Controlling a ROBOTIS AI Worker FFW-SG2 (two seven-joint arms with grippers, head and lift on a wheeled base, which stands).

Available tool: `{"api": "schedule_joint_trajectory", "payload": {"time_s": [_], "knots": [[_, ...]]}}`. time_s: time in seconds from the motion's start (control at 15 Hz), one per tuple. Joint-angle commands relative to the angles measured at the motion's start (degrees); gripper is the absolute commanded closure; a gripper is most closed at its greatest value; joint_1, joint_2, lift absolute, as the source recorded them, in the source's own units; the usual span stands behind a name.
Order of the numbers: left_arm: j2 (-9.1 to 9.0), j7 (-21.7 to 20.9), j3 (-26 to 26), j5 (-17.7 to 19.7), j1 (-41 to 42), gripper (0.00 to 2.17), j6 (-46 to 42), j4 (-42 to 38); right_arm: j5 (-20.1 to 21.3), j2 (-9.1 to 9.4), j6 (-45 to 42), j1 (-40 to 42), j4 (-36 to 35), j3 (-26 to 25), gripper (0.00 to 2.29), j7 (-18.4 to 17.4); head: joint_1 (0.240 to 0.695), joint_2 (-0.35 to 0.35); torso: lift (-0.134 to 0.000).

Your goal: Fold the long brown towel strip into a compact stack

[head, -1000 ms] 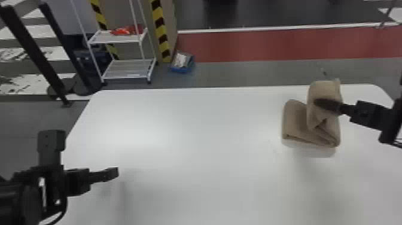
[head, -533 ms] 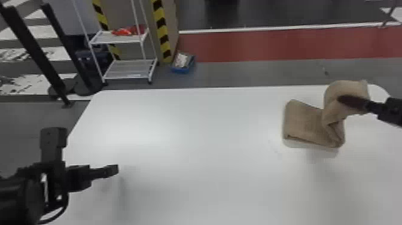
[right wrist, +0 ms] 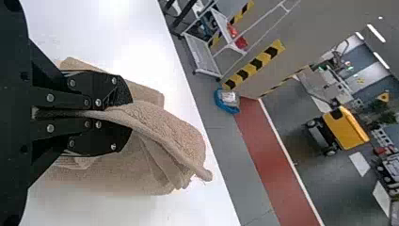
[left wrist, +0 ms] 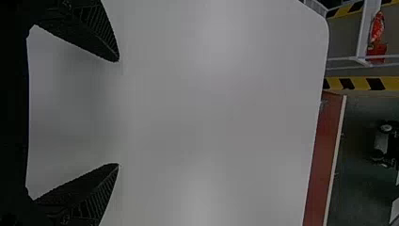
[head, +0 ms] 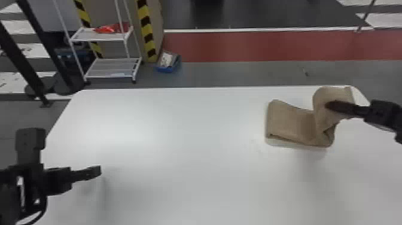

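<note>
Your right tool clamps the towel; left tool is spread, empty. Expect light, limp handling; grip layers together mid-edge.

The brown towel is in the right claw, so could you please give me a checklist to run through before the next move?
1. Right claw shut on the towel: ok, the cloth is pinched between its fingers.
2. Left claw out of the way: ok, it is open over the table's left side.
3. Part of the towel resting on the table: ok, its left portion lies there.
4. Towel in a compact stack: not ok, the held part is raised and bent.
5. Underside free of creases: cannot tell, it is hidden.
</note>
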Motion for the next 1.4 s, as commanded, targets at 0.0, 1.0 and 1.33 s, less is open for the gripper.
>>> {"api": "schedule_joint_trajectory", "payload": {"time_s": [0.0, 1.0, 1.33], "knots": [[-0.10, 0.0, 0.0, 0.0, 0.2, 0.08, 0.0, -0.1, 2.9, 1.23, 0.1, -0.7, 1.3, 4.7, 1.39, -0.3, 0.695, 0.073, -0.123], [0.87, -0.1, 0.3, 0.5, 0.5, 0.08, -1.1, 1.0, 4.0, 5.62, -10.6, -0.7, 4.4, 6.7, 0.88, -6.3, 0.695, 0.164, -0.123], [1.04, 0.0, 0.2, 0.5, 0.4, 0.08, -2.1, 1.8, 11.7, 6.06, -20.8, -2.9, 13.6, 13.4, 2.11, -13.5, 0.695, 0.132, -0.123]]}}
